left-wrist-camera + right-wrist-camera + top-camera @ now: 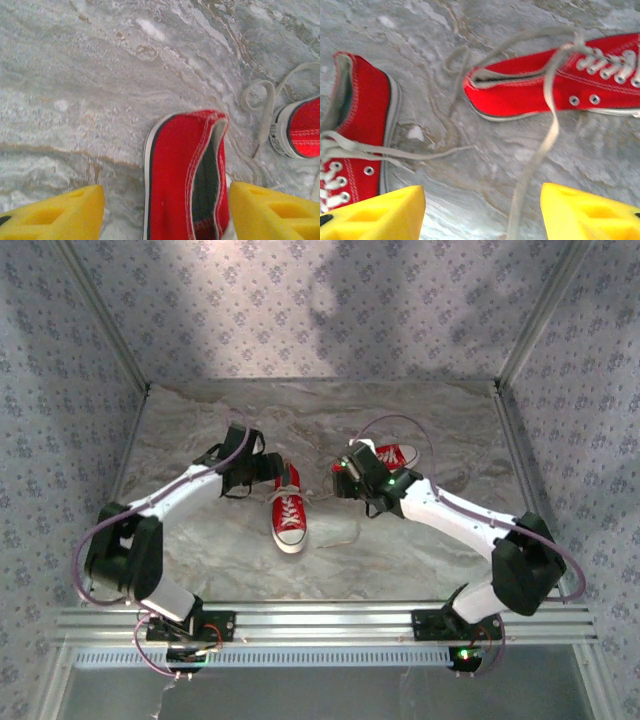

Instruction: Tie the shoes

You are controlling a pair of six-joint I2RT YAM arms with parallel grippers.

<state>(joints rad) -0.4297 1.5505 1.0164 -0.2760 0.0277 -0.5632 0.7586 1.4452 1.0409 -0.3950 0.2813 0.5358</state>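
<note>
Part open at left pincer (165, 215), heel of one red shoe (180, 175) between its fingers (272, 212); other shoe (305, 127) ahead, rightward. Part open also at right pincer (482, 215); loose white lace (547, 135) between its fingers (375, 215).

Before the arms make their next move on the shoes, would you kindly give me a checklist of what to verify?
1. left gripper open: ok, fingers either side of the near shoe heel.
2. right gripper open: ok.
3. loose lace running between the right gripper's fingers: ok.
4. That lace gripped: not ok.
5. Bows tied on near shoe and far shoe: not ok, laces lie loose.
</note>
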